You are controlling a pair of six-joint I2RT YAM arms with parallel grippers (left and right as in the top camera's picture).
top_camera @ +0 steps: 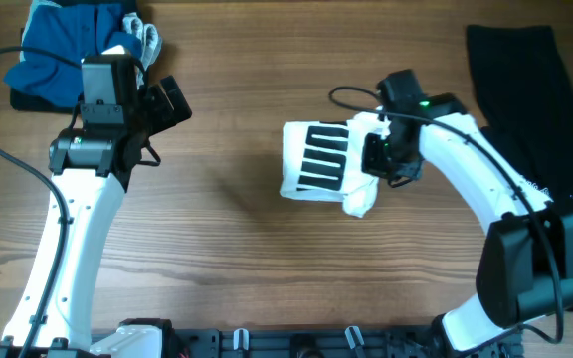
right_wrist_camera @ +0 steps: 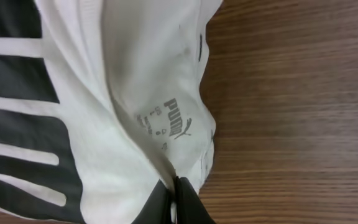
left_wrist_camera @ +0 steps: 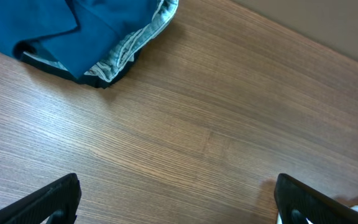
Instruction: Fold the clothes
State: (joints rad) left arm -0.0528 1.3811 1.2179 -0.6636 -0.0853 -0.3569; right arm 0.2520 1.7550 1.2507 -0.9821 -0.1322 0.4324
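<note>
Right gripper (right_wrist_camera: 178, 208) pinches the soft white T-shirt (right_wrist_camera: 135, 81), a rumpled block with black bars lying mid table (top_camera: 227, 229). A grey "PUMA" print (right_wrist_camera: 176, 121) shows inside the neck, its smaller lines unreadable. Left gripper (left_wrist_camera: 179, 202) gapes above wood grain. Beyond lie a blue garment (left_wrist_camera: 42, 31), partly cut off, and a black garment (top_camera: 525, 89).

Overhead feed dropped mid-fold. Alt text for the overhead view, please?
The right gripper is shut on the right edge of a folded white T-shirt with black bars, mid-table. The left gripper hangs open near a blue garment at top left; a black garment lies at far right.
</note>
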